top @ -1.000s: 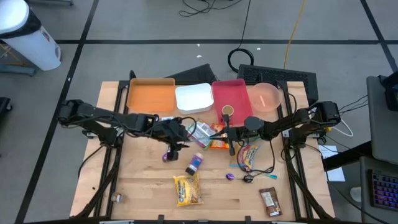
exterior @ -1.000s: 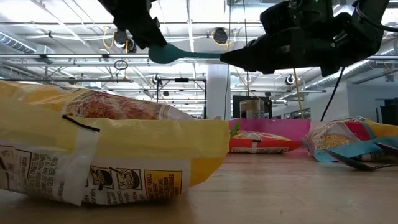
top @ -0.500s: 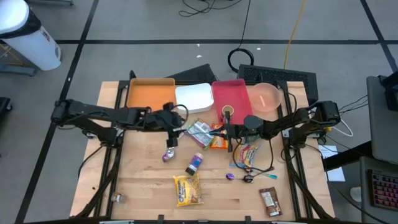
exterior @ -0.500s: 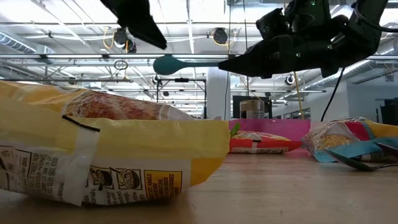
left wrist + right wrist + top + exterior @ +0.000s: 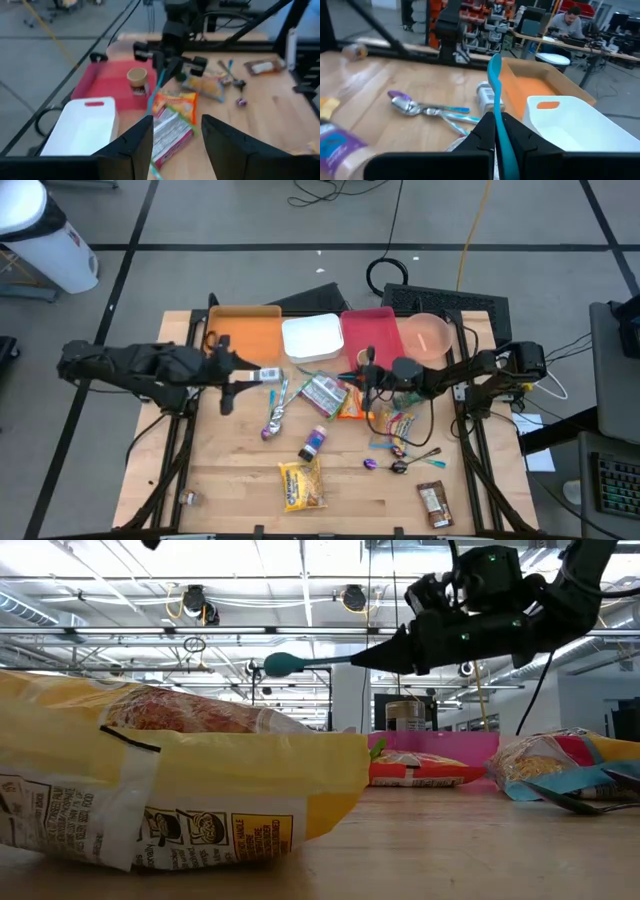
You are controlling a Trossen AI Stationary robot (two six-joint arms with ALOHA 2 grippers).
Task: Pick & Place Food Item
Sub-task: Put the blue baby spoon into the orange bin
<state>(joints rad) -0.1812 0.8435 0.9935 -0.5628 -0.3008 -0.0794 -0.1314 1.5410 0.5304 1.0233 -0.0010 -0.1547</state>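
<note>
My right gripper (image 5: 368,375) hovers above the table's middle, shut on a teal spoon (image 5: 300,662) that sticks out toward the table's left. My left gripper (image 5: 238,376) is drawn back over the table's left part, open, with nothing between its fingers (image 5: 135,150). Food lies flat on the table. There is a yellow chip bag (image 5: 302,485) near the front, a silver-green pack (image 5: 322,392) and an orange pack (image 5: 350,405) under the spoon. A colourful bag (image 5: 398,428) and a purple bottle (image 5: 313,443) lie close by. My right gripper pinches the teal spoon's handle (image 5: 499,125) between its two fingers, near the handle's free end. The fingers lie about level, pointing toward the table's left, and the spoon runs on along them. The spoon is lifted clear, its bowl (image 5: 280,664) free and slightly lower.
Along the far edge stand an orange tray (image 5: 243,335), a white bin (image 5: 312,338), a red bin (image 5: 385,325) with a paper cup (image 5: 366,358) and a pink bowl (image 5: 428,335). Loose spoons (image 5: 420,107) and a chocolate bar (image 5: 433,502) lie on the wood.
My left gripper has let go of the spoon's bowl end, then risen and drawn back toward the table's left edge. The spoon stays in my right gripper, which has turned a little, and its bowl has dipped lower.
</note>
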